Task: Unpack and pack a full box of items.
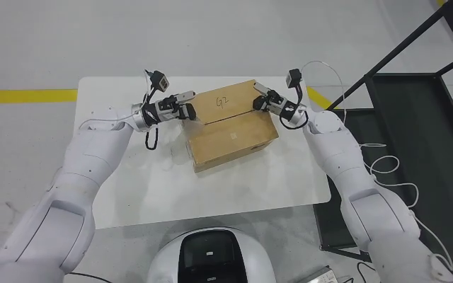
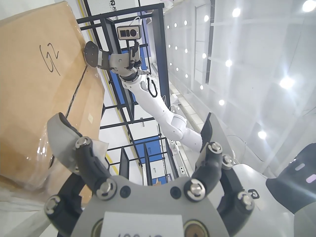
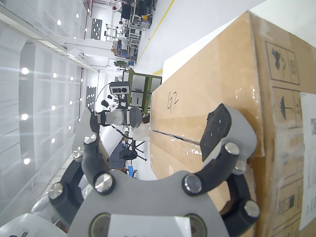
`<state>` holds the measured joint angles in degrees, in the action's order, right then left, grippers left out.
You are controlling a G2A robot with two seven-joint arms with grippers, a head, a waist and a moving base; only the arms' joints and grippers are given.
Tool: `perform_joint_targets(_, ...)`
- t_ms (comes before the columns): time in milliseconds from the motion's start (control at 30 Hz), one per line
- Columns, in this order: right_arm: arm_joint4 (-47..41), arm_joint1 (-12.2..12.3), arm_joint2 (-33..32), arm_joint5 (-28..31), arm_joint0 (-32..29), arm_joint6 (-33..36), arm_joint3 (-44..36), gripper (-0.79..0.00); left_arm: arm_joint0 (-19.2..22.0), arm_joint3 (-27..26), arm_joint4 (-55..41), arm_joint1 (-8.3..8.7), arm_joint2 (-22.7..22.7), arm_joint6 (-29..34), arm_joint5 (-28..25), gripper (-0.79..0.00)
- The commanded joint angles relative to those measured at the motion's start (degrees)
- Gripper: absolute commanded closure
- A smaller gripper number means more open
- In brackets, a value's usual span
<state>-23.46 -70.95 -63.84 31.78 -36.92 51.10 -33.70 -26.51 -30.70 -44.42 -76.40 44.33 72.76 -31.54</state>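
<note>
Rectangular cardboard box (image 1: 231, 129) — flaps (image 1: 225, 103) shut, glossy tape (image 3: 247, 92).

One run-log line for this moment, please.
cardboard box: flaps down, on white table | left gripper: open, at one end of top seam | right gripper: open, at opposite end | held: nothing

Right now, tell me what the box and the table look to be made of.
Box: brown cardboard, matte, with a flap seam across the top; glossy, wrinkled clear tape along its edges. Table: smooth white top, likely laminate or painted board; cannot tell which.
</note>
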Motion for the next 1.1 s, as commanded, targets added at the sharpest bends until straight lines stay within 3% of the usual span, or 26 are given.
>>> perform_joint_targets(0, -0.04, -0.02, -0.12, -0.05, -0.02, -0.05, 0.03, -0.785, 0.09, 0.62, 0.8, -0.37, -0.33, -0.32, -0.31, -0.785)
perform_joint_targets(500, 0.01, -0.2, -0.68, -0.38, -0.12, -0.24, 0.01, -0.785, 3.07, 7.3, 3.76, -4.78, -2.65, -2.27, -0.34, -0.785)
perform_joint_targets(800, -0.14, -0.11, -1.42, -0.25, -0.25, -0.07, 0.16, -0.785, 5.17, 9.97, 8.82, -7.38, -4.44, -8.08, 0.99, -0.785)
perform_joint_targets(1067, -0.43, -0.25, -1.56, -0.48, -0.55, 0.46, -0.29, -0.785, 6.26, 11.02, 10.15, -8.79, -4.56, -5.68, 0.01, -0.785)
